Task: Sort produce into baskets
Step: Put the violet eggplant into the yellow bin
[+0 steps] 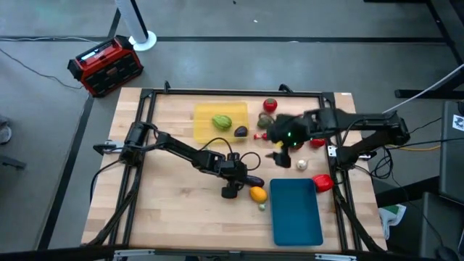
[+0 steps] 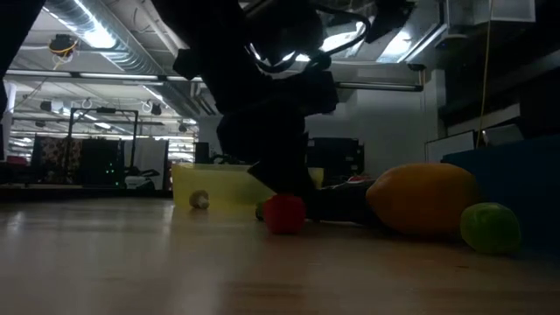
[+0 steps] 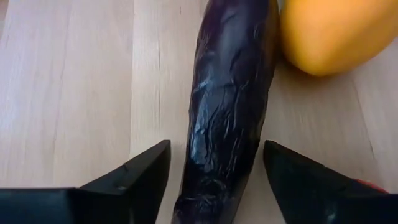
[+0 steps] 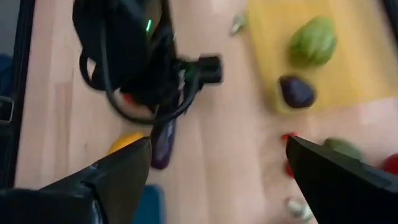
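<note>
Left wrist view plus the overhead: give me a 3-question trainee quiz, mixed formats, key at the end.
1. True or false: the left gripper straddles a long purple eggplant lying on the table.
2. What lies in the yellow tray? A) green pepper and small dark eggplant B) two tomatoes C) nothing
3. Fill in: the blue tray holds ___ produce.

Key: 1 true; 2 A; 3 no
</note>
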`<state>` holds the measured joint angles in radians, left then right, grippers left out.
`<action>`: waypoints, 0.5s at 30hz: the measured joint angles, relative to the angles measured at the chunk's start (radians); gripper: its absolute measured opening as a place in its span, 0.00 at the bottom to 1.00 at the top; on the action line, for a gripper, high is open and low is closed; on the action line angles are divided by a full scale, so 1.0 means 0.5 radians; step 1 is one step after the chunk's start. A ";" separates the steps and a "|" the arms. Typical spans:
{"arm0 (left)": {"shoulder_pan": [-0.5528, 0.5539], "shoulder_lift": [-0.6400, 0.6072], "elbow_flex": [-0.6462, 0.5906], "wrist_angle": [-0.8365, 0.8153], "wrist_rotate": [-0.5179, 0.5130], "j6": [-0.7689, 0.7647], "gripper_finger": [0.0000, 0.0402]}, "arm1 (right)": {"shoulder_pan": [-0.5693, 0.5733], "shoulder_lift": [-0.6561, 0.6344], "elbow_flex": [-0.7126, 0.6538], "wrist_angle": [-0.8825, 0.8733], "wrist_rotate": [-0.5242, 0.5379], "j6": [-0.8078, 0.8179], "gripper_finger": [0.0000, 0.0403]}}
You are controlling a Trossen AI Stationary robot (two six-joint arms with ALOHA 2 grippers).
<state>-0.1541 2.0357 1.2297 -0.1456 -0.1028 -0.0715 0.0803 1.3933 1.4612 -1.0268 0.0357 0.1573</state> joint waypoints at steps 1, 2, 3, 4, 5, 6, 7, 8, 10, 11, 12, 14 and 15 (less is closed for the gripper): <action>0.003 -0.001 0.000 -0.001 0.001 0.000 0.60 | 0.031 -0.001 -0.035 0.006 0.012 0.046 0.91; 0.007 -0.001 0.000 -0.002 0.000 0.000 0.57 | 0.060 -0.001 -0.068 0.011 0.017 0.084 0.91; 0.010 -0.001 0.000 -0.007 0.000 0.001 0.55 | 0.086 0.000 -0.100 0.013 0.017 0.111 0.91; 0.015 -0.001 0.000 -0.015 0.000 0.001 0.53 | 0.110 0.000 -0.133 0.015 0.018 0.145 0.91; 0.020 -0.001 0.000 -0.017 0.000 0.001 0.50 | 0.134 -0.001 -0.170 0.030 0.018 0.171 0.91; 0.025 -0.001 0.000 -0.020 0.000 0.001 0.48 | 0.157 0.000 -0.207 0.059 0.018 0.205 0.91; 0.028 -0.002 0.000 -0.031 -0.001 0.001 0.46 | 0.178 -0.001 -0.244 0.086 0.018 0.237 0.91; 0.034 -0.002 0.000 -0.046 -0.001 0.002 0.44 | 0.199 0.001 -0.274 0.096 0.017 0.262 0.91; 0.038 -0.004 0.000 -0.059 -0.001 0.002 0.40 | 0.237 0.001 -0.338 0.137 0.018 0.303 0.91; 0.040 -0.004 0.000 -0.063 -0.001 0.003 0.38 | 0.251 0.001 -0.373 0.176 0.018 0.310 0.91; 0.044 -0.004 0.000 -0.064 -0.001 0.003 0.37 | 0.264 0.001 -0.405 0.210 0.018 0.311 0.91; 0.049 -0.011 0.000 -0.074 0.000 0.004 0.36 | 0.285 0.001 -0.466 0.261 0.018 0.312 0.91; 0.054 -0.029 0.000 -0.108 0.000 0.004 0.35 | 0.293 0.001 -0.493 0.307 0.018 0.313 0.91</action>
<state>-0.1273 2.0210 1.2297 -0.1997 -0.1030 -0.0694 0.2269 1.3937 1.2148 -0.8734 0.0448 0.3138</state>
